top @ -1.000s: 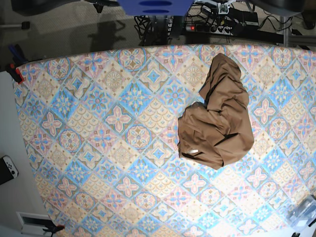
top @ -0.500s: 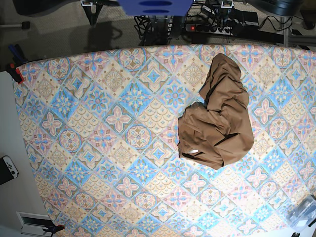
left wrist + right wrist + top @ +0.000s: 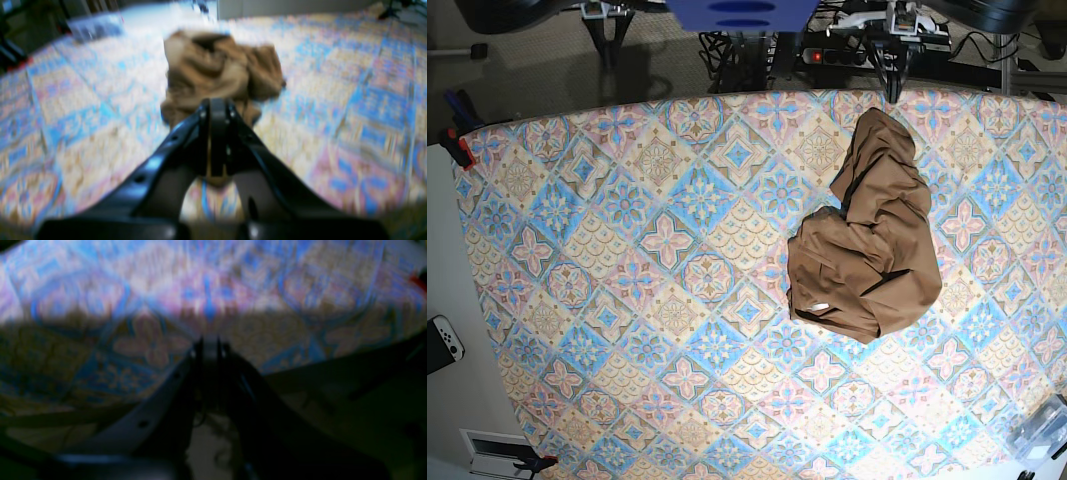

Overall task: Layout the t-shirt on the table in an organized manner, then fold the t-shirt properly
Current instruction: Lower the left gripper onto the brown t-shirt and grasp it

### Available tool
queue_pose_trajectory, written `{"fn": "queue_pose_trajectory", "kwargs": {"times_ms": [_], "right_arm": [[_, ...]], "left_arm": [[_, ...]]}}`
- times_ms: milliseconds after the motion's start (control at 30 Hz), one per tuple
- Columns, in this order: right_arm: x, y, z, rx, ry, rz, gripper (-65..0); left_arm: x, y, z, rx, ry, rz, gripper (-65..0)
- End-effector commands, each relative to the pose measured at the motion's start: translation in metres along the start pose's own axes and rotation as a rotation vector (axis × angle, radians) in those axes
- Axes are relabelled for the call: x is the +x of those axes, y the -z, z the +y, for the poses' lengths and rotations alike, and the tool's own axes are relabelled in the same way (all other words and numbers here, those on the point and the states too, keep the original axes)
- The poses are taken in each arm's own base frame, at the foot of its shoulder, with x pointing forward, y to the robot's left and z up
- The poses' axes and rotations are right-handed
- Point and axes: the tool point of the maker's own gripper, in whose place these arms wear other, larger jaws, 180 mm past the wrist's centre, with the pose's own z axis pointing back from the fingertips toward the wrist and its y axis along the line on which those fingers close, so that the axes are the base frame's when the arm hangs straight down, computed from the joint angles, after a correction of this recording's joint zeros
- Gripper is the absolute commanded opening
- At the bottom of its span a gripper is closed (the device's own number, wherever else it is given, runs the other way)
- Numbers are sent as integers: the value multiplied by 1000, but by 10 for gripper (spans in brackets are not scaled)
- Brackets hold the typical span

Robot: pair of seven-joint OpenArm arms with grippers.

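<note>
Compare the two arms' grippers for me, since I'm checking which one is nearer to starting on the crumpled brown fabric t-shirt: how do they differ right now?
The left gripper points straight at the crumpled brown fabric t-shirt; the right gripper faces only bare patterned tablecloth on the table. In the base view, the left gripper hangs at the table's far edge just behind the shirt, while the right gripper sits far to the side. Both are shut and hold nothing.
</note>
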Motion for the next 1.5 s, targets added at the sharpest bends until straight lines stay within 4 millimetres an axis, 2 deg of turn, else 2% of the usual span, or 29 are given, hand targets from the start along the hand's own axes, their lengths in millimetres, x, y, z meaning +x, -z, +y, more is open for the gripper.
{"fn": "queue_pose_trajectory", "kwargs": {"times_ms": [0,167,233,300,367,433,467,533,600,733,867,1000,1133,1300,1467], "right_arm": [[14,2,0,7,0,-30,-645],[33,29,6,29,-9,21,-645],[38,37,8,35,-12,42,-645],[41,42,10,41,-12,66,-645],[42,47,18,59,-4,96,-634],[40,50,28,84,7,127,-587],[40,50,33,95,13,140,-553],[38,51,42,116,23,163,-495],[35,50,51,138,36,184,-471],[28,48,65,170,53,223,-472],[21,47,65,172,48,263,-467],[24,64,68,200,24,268,-467],[47,86,99,280,39,234,-467],[56,100,129,404,-11,270,-467],[66,118,168,522,-46,282,-470]], "left_arm": [[11,3,3,4,4,-25,-647],[26,37,3,17,-30,64,-646],[33,50,5,37,-78,111,-623],[43,64,14,41,-81,136,-554],[39,74,20,54,-91,194,-444],[31,87,27,68,-84,247,-350],[26,91,32,78,-75,277,-332],[15,93,41,93,-59,352,-340],[7,96,48,102,-45,408,-340],[-3,108,51,66,-15,495,-338],[-9,123,43,38,-19,556,-338],[-15,135,33,-12,-17,632,-337],[-15,144,13,-140,20,669,-338],[-14,149,14,-136,30,671,-339],[-20,154,14,-142,42,728,-338]]}}
